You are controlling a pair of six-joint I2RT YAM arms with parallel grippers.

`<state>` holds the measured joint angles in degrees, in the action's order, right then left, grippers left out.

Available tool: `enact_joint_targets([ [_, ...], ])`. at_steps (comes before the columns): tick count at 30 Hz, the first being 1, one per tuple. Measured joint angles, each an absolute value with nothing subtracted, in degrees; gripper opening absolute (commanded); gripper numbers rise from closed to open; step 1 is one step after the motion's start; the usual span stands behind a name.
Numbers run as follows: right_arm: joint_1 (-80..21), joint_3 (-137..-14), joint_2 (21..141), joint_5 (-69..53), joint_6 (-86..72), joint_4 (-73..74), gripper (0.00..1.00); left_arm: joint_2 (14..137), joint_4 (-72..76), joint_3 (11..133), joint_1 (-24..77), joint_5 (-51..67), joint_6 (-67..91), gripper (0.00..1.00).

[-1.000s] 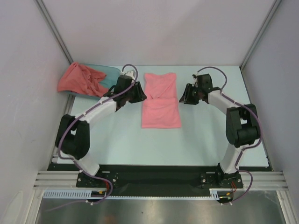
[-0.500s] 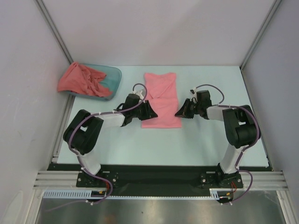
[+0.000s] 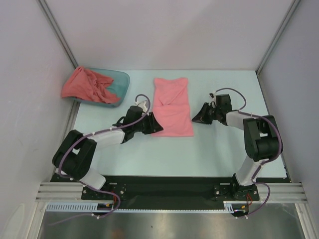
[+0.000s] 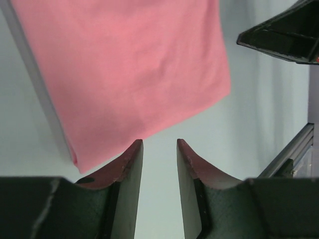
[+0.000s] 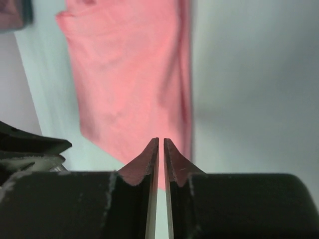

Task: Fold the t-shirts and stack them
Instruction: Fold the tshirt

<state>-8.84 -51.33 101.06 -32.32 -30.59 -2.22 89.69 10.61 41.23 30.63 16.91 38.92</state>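
The light salmon-pink t-shirt (image 3: 172, 107) lies flat on the table as a long, narrow folded strip. It also shows in the left wrist view (image 4: 129, 64) and the right wrist view (image 5: 129, 79). The darker coral-red t-shirt (image 3: 88, 84) is bunched up in the teal tub (image 3: 122, 81). My left gripper (image 3: 152, 126) sits low at the pink shirt's near left corner, open and empty (image 4: 159, 142), with bare table between its fingers. My right gripper (image 3: 196, 118) is just off the shirt's near right edge, its jaws almost together and holding nothing (image 5: 161, 139).
The tub stands at the far left corner of the pale green table (image 3: 214, 144). White walls and metal posts close in the sides and back. The table's black front rail (image 3: 164, 186) runs by the arm bases.
Both arms have come down from the shirt's middle toward its near end. The left gripper has settled at the near left corner; the right one has drawn slightly back from the right edge.
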Motion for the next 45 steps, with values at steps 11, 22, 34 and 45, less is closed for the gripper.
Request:
enact_joint_targets([
  [11, -9.67, -66.72, 109.27, -34.24, -31.97, -4.14, 0.14, 89.8, 11.49, 41.63, 30.63, 17.19, 39.03, 0.38],
  [22, -7.88, -80.62, 126.13, -37.28, -30.92, -2.35, 0.12, 90.65, 11.77, 38.68, 30.63, 17.85, 39.0, 0.39],
  [34, -9.47, -71.09, 109.51, -32.27, -27.35, 5.04, 0.29, 84.6, 10.52, 37.89, 30.63, 18.06, 38.98, 0.41],
  [45, -23.27, -52.58, 104.33, -40.8, -33.01, -5.26, 0.09, 95.33, 16.32, 39.86, 32.86, 20.34, 42.28, 0.4],
])
